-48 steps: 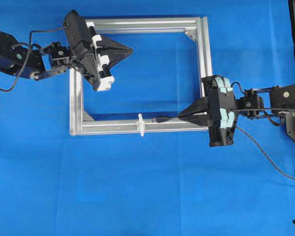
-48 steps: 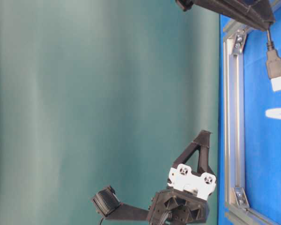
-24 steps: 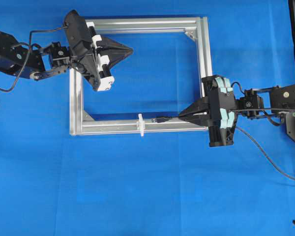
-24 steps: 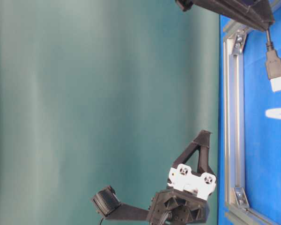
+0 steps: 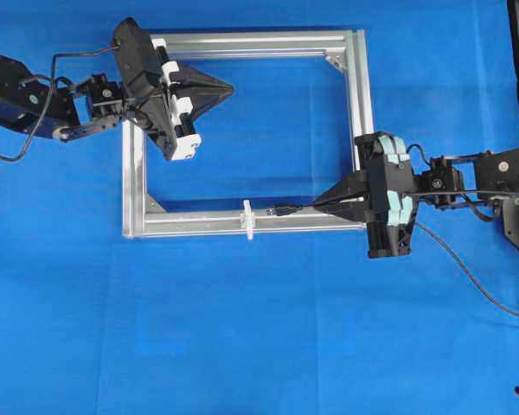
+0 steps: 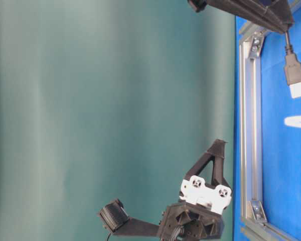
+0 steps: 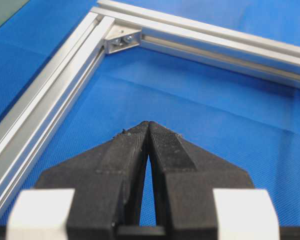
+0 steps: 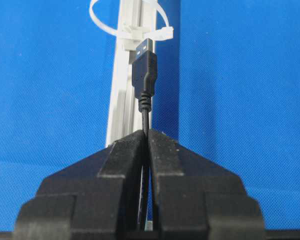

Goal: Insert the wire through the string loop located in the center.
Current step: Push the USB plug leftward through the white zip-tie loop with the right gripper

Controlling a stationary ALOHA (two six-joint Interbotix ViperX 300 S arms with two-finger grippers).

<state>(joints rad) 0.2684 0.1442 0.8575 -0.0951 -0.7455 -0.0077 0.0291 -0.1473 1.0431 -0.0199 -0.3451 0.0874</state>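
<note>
1 thin blk wire [image 8: 144, 80] w/ silvery tip.

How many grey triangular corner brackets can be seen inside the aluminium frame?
2 show in the overhead view: one grey triangular corner bracket at the frame's top right, one at its bottom left. The left gripper hides the top-left corner, the right gripper the bottom-right.
</note>
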